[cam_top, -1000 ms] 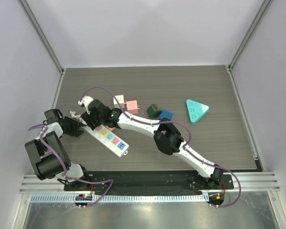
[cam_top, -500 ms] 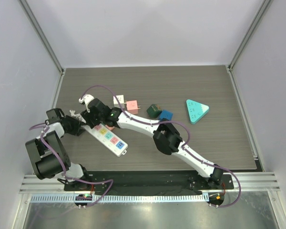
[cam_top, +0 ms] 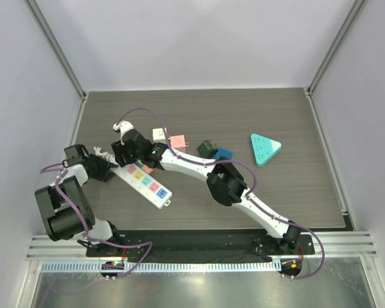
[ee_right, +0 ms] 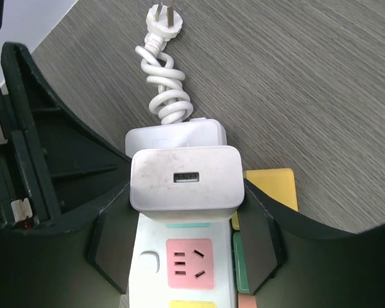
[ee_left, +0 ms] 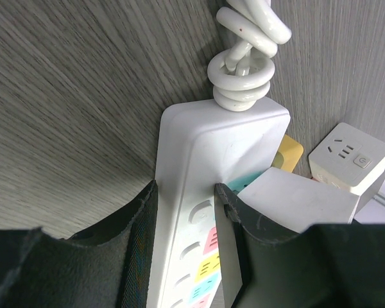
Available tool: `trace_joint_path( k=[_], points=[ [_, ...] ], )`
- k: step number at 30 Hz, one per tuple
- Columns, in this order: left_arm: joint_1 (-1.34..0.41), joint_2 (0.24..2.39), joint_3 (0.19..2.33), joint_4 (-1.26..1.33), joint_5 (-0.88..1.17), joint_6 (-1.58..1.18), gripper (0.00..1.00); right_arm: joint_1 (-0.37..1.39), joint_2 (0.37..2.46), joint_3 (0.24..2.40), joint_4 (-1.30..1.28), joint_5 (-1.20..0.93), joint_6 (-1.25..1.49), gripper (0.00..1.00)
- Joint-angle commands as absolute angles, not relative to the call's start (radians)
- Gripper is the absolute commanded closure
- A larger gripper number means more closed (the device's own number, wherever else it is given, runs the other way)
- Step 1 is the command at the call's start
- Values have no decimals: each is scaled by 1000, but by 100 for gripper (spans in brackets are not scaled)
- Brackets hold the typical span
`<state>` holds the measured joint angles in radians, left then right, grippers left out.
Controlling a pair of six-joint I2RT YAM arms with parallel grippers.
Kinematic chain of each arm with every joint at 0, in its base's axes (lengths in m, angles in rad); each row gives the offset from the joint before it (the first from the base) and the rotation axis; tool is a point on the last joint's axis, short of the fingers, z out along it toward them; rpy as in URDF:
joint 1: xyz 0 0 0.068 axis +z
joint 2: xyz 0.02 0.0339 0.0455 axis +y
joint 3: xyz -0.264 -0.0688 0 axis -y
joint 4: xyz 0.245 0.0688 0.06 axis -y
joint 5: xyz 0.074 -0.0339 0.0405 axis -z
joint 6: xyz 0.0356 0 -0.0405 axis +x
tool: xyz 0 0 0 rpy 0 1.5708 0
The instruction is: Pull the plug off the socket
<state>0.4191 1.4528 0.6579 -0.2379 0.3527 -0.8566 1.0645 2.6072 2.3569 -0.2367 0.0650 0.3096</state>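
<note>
Left gripper (ee_left: 185,221) clamped across the white power strip (ee_left: 202,141) near its coiled cord (ee_left: 244,70); right gripper (ee_right: 186,215) pinching the white USB charger plug (ee_right: 186,176) by its sides, atop the strip's cord-end socket.

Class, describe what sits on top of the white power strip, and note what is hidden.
A white adapter sits at the cord end of the power strip, gripped between the right fingers; a pink socket shows beside it. The adapter covers its own socket and pins.

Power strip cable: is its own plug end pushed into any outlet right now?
No: the right wrist view shows the coiled white cable ending in a wall plug with bare prongs, lying loose on the table.
</note>
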Motion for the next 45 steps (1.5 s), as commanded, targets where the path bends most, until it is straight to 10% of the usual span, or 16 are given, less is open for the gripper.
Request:
trace_joint_path(
  k=[1, 11, 18, 31, 45],
  points=[
    [394, 1474, 624, -330, 333, -833, 60, 1117, 2456, 2359, -47, 87, 237, 99],
    [394, 1462, 630, -334, 324, -822, 58, 1152, 2329, 2200, -45, 230, 60, 99],
    [387, 1362, 640, -339, 315, -795, 37, 1076, 2160, 2118, -280, 263, 257, 99],
    [229, 1010, 739, -495, 255, -810, 30, 842, 1706, 1350, -495, 196, 330, 98],
    [-32, 913, 822, -721, 68, -765, 29, 798, 1819, 1370, -695, 284, 216, 83]
  ],
)
